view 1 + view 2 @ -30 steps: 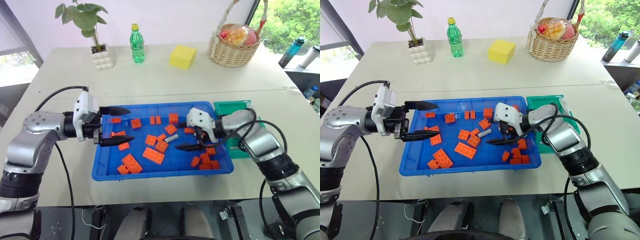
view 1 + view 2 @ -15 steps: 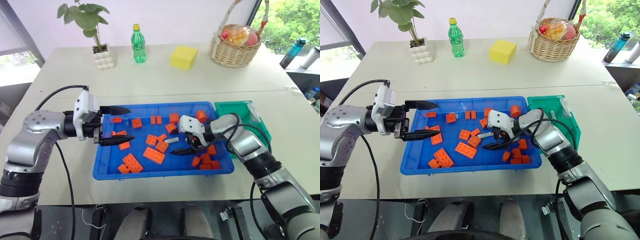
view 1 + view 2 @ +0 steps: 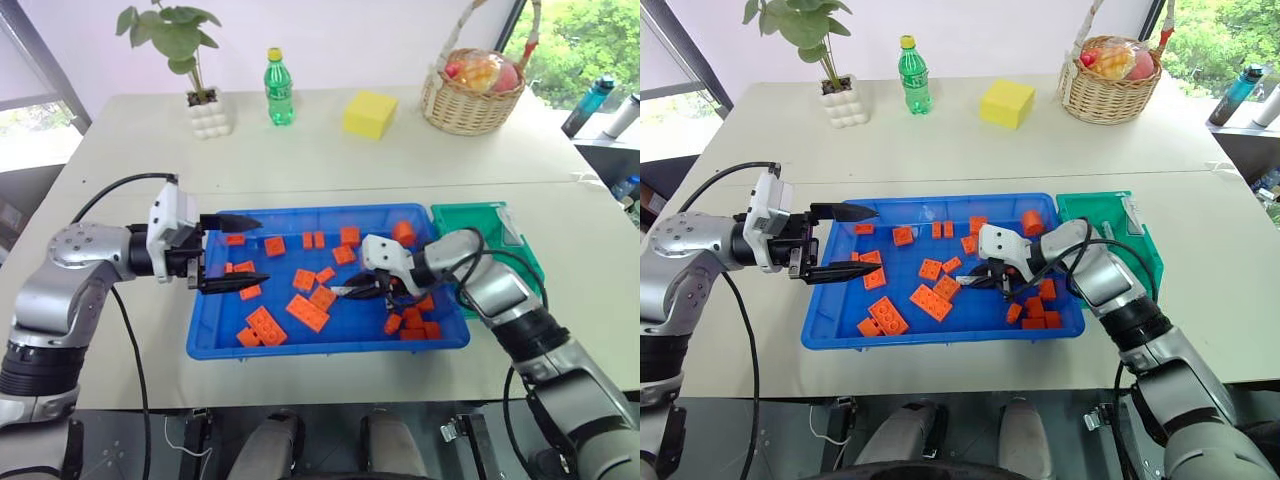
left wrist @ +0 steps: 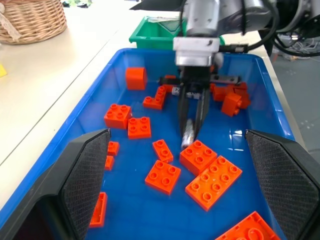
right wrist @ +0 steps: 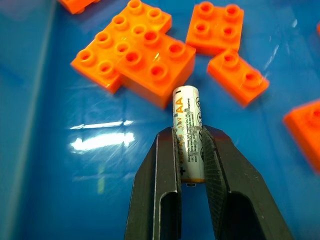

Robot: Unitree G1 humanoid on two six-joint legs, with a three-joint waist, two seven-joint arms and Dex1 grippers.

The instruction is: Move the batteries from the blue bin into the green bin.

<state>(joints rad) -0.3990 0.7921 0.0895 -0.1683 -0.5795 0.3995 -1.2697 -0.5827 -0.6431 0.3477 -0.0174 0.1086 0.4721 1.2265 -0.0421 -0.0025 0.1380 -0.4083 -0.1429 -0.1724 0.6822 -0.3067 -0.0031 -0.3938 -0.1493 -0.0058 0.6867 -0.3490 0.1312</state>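
Batteries: two in sight, one lying in the blue bin behind the right gripper, the other an AA battery (image 5: 187, 135) pinched between the two fingers of the right gripper (image 3: 975, 282), low over the floor of the blue bin (image 3: 840, 335), its free end just beside a cluster of orange bricks (image 5: 134, 56). The blue bin is one, the green bin (image 3: 1145, 255) is one, touching the blue bin's right end; whether it has anything lying in it I cannot tell. Orange bricks in the blue bin number roughly eighteen, scattered from its left end to a small heap by the right wall; an exact count is not possible where they overlap.

At the left, the left gripper (image 3: 232, 251) hangs over the left end of the blue bin, pointing across it toward the right. Its jaws stand wide apart, one finger above the other, holding and touching nothing.

Toward the middle right, the right gripper reaches in from the green bin's side, pointing left and tilted down. Its jaws are nearly together, closed on the battery, which runs along the fingers and juts out past their tips. In the left wrist view the same battery (image 4: 188, 133) shows as a pale cylinder at the tips of the right gripper's black fingers, close to a pair of bricks.

Along the far side of the table (image 3: 300, 160), left to right: one potted plant (image 3: 190, 60), one green bottle (image 3: 279, 88), one yellow block (image 3: 367, 113), one wicker basket (image 3: 470, 95).
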